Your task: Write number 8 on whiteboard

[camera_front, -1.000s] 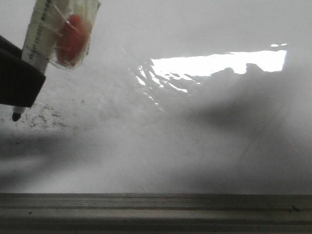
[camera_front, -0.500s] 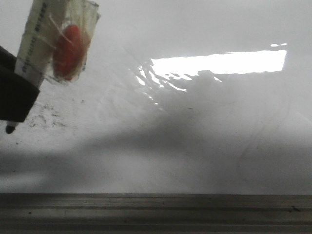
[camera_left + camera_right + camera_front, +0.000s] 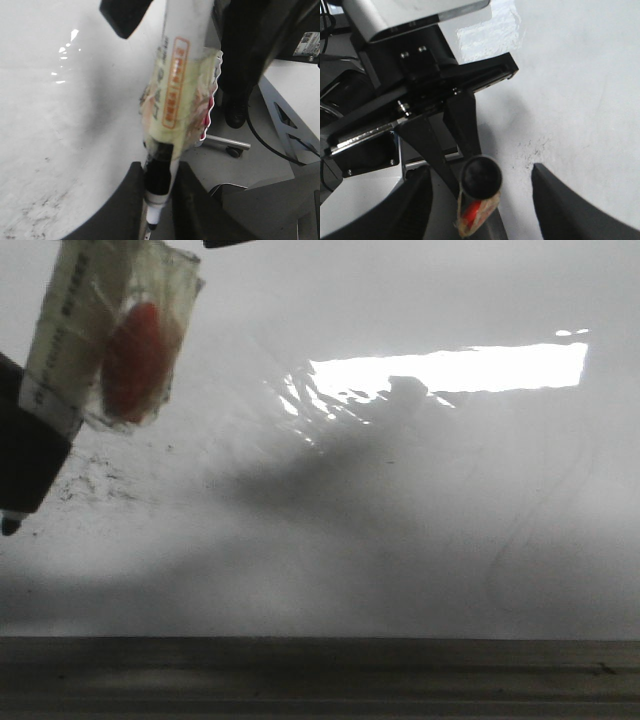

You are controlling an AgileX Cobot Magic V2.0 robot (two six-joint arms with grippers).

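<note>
I count one whiteboard (image 3: 420, 490), with one bright glare patch (image 3: 450, 370) on its far half and one grey metal ledge (image 3: 320, 675) along its near edge. I see one marker (image 3: 95, 350), at the far left, carrying one clear taped wrap (image 3: 182, 102) with one red blob inside. Two grippers show: the left gripper (image 3: 157, 200) and the right gripper (image 3: 480, 200). I count one patch of scattered black ink specks (image 3: 95, 475) at the left. I find no figure drawn on the board that I can count.

glossy white whiteboard (image 3: 420, 490), dull grey metal ledge (image 3: 320, 675), crinkled clear-taped marker (image 3: 172, 100)
</note>
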